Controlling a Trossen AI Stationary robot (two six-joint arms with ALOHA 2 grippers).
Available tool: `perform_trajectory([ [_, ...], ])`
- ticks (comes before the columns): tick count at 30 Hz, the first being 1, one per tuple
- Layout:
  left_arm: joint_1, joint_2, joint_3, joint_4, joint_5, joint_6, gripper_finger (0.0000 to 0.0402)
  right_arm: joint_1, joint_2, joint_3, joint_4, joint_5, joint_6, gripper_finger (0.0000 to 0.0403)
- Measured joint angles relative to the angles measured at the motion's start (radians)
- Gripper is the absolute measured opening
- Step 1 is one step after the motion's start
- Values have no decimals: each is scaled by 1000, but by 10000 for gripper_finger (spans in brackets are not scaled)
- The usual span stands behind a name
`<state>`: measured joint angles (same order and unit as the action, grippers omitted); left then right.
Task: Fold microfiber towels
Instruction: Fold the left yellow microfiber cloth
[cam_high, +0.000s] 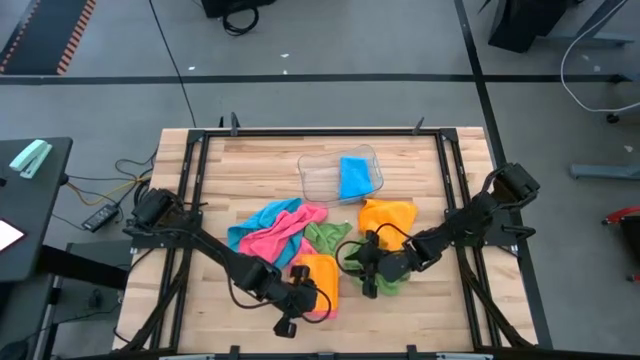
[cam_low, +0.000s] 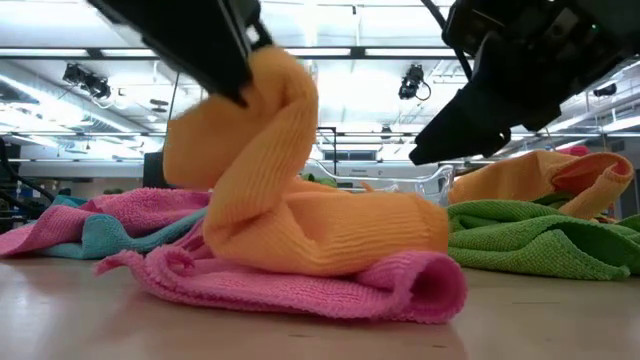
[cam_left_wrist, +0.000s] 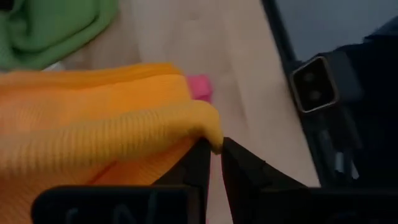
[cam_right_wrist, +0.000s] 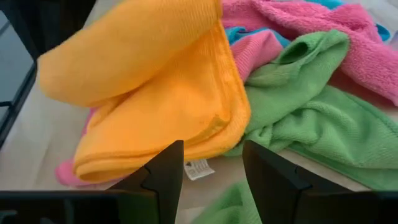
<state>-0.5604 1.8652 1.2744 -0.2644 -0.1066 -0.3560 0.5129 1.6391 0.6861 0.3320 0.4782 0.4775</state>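
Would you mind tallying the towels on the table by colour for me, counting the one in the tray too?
Orange towels: 2, one near the front and one behind the right hand
Pink towels: 2, one in the heap and one under the front orange towel
Blue towels: 2, one in the heap and one in the tray
Green towels: 2 visible
Total: 8
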Motion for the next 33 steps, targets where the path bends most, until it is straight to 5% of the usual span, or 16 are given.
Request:
perform_trajectory([
  [17,-6,-47,9,-120,48,2,48,0,0,0,32,0,-10,174],
  [25,-91,-70,10,-302,-180,61,65,1,1,0,26,0,-9,174],
  [33,-189,-63,9,-433,-466,131,176,1,1,1,34,0,-3,174],
])
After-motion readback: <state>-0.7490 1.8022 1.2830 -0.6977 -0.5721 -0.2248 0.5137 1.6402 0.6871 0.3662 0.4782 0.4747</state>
